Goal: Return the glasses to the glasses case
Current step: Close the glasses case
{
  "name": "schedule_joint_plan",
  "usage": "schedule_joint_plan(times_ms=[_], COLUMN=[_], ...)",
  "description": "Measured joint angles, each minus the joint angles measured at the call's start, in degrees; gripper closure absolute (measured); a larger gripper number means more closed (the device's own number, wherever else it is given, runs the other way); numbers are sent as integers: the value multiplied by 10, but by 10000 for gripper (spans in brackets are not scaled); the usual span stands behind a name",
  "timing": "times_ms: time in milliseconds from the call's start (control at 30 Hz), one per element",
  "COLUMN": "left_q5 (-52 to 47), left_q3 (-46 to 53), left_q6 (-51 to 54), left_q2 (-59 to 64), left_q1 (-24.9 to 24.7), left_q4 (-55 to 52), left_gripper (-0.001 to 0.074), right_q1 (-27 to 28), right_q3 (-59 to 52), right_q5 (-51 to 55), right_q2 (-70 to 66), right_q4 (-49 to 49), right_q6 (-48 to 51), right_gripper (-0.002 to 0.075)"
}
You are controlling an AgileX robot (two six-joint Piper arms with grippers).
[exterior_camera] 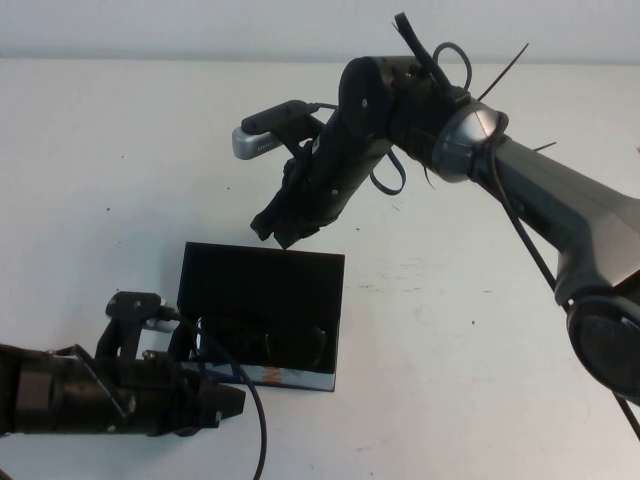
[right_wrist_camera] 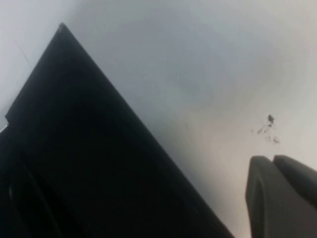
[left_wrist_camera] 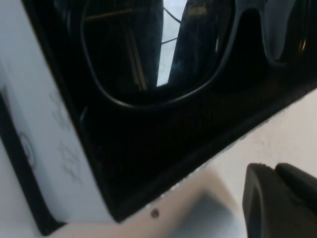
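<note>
**Glasses in case, lid open**

Glasses lying inside the open glasses case, down in the lined tray, lenses up, frame running along the patterned front wall. Lid tipped back, inner face toward the camera, still to be swung down by the look of it. Case resting on the white surface.

Right hand hanging just above and behind the lid's rear edge, fingers pressed together, empty. Probably poised there to push the lid forward over the tray: closed fingers make a blunt pusher and cannot snag the rim. From its wrist camera, lid's dark slab just ahead of the paired fingertips, apart from it, bare surface beyond.

Left hand low at the case's front corner, close beside the patterned wall, likely placed as a brace so the case does not slide when the lid is pushed. Left fingers appear together in its wrist view, gripping nothing; contact with the case cannot be told. Glasses just ahead of this hand, within the tray.

Placement judged done; closing of lid remains.
</note>
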State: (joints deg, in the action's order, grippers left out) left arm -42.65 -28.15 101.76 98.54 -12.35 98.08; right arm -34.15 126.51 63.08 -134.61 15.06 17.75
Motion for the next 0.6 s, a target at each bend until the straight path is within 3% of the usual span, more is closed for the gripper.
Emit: schedule_joint_plan(times_ms=[200, 400, 600], left_q5=[2, 2, 2], left_q3=[0, 0, 0], left_q6=[4, 5, 10], left_q2=[0, 0, 0], left_q1=[0, 0, 0], left_q4=[0, 0, 0], left_gripper=[736, 736, 736], right_q1=[0, 0, 0], right_q3=[2, 3, 4], right_q5=[8, -63, -25], right_q2=[-2, -5, -16], right_q4=[0, 5, 10], right_q6=[5, 8, 8], right_gripper=[737, 737, 737])
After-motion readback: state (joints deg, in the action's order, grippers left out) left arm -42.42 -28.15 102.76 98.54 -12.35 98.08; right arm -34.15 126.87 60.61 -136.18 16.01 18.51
